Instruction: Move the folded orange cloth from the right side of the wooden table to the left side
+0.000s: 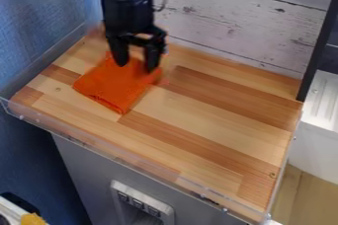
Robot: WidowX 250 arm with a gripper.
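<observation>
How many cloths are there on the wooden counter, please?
1: the orange cloth, at the picture's left part of the counter, under the gripper. Another could be hidden beneath it.

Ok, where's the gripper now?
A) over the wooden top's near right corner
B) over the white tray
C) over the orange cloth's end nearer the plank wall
C: the gripper has its spread fingers at the end of the orange cloth nearer the plank wall.
</observation>
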